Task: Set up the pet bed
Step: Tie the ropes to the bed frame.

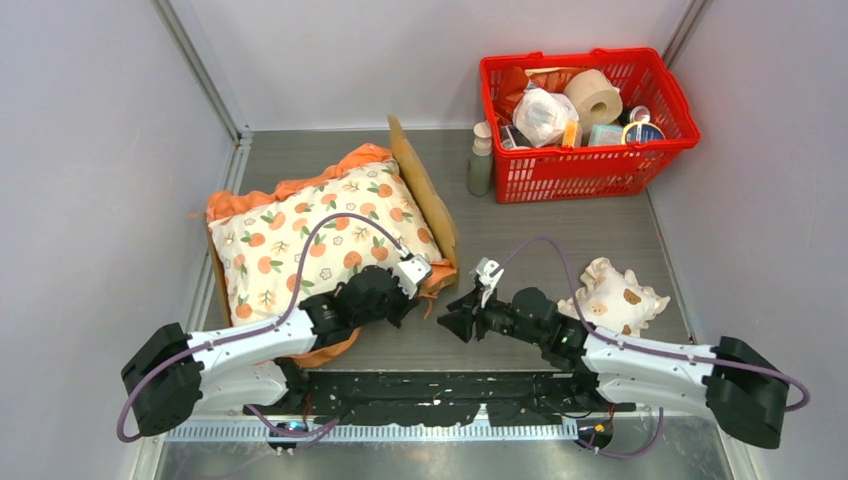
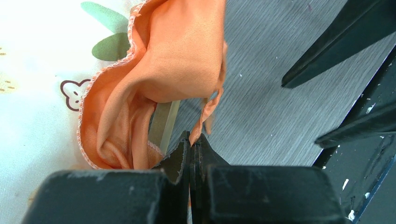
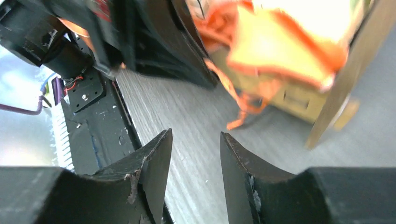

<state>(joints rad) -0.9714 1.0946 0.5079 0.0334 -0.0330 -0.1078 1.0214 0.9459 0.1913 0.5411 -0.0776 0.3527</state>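
**Top external.** Left of centre on the counter (image 1: 600, 225): pet bed (image 1: 425, 195), wavy headboard upright along its right side, filled by the orange-print cushion (image 1: 310, 240). At the cushion's near right corner: left claw (image 1: 428, 284), closed. Just right of it, apart from the bed: right claw (image 1: 446, 318), tips pointing left, low over bare counter. Further right, beside the right arm (image 1: 640, 355): spotted frilled pillow (image 1: 612, 297). Back right: red basket (image 1: 590, 165) packed with a paper roll (image 1: 594, 97) and packets, with a bottle (image 1: 481, 160) just left of it.

**Left wrist.** Left claw (image 2: 191, 147) pressed tight together, pinching a thin strand of the orange ruffle (image 2: 177, 56) right at the tips. Cream cushion fabric (image 2: 37, 70) to the left. Under the ruffle, a pale strip of the pet bed's wood (image 2: 164, 122). Grey counter (image 2: 261, 93) to the right, and over it two black fingers (image 2: 327, 46) of the right claw.

**Right wrist.** Right claw (image 3: 196, 140) partly spread, with nothing but counter (image 3: 187, 102) between the tips. Ahead and blurred: orange ruffle (image 3: 280, 46) spilling over the pet bed's wooden frame (image 3: 355, 70) at upper right. Upper left: black bulk of the left arm (image 3: 159, 37).
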